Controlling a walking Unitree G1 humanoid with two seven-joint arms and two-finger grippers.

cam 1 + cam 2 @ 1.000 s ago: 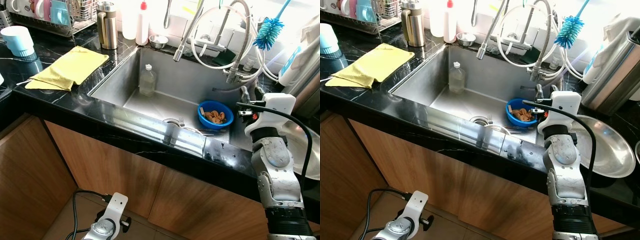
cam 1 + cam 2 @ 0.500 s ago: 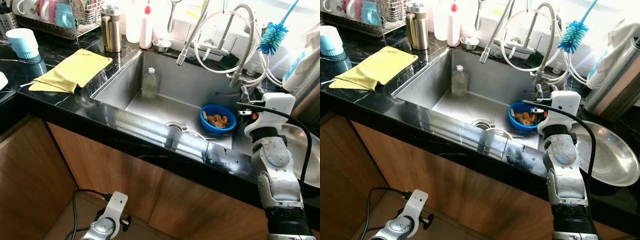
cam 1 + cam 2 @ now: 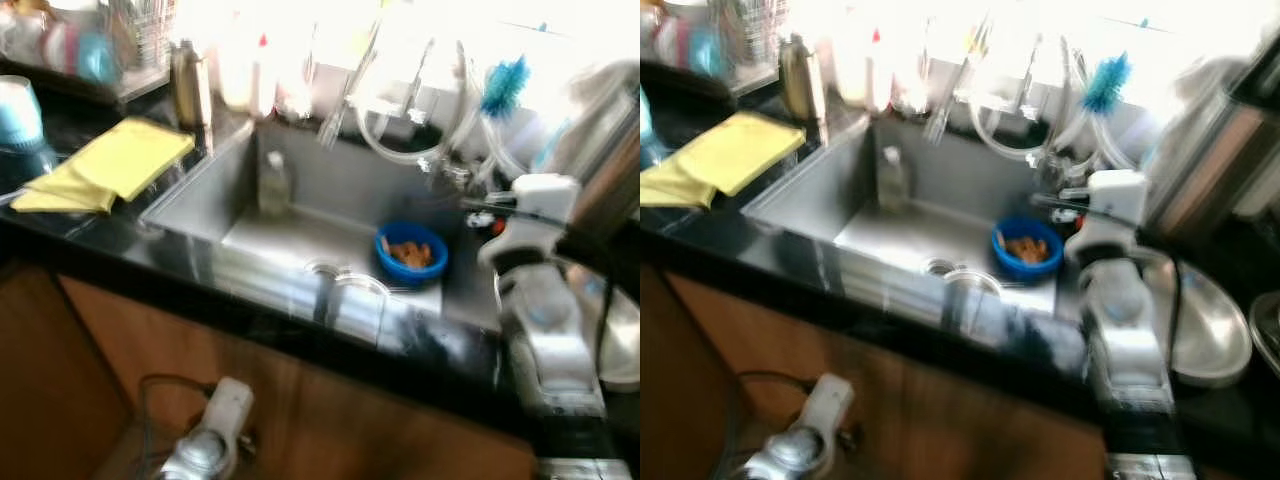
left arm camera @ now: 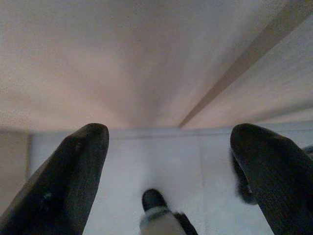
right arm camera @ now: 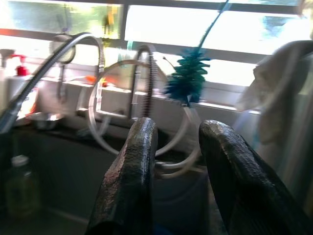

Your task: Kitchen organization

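Note:
The eye views are blurred. A steel sink is set into the black counter. In it are a blue bowl with brownish scraps and a clear bottle standing at its back left. My right gripper is held over the sink's right edge, just right of the bowl, its fingers a narrow gap apart with nothing between them. It faces the coiled tap hose and a teal bottle brush. My left gripper hangs low by the wooden cabinet, open and empty.
A yellow cloth lies on the counter left of the sink. Behind it are a metal flask and a dish rack, with a blue cup at far left. A steel dish rests right of my right arm.
The whole picture has shifted and gone blurry, so the camera is moving. My right arm keeps its place by the sink's right edge, and the left arm still hangs low.

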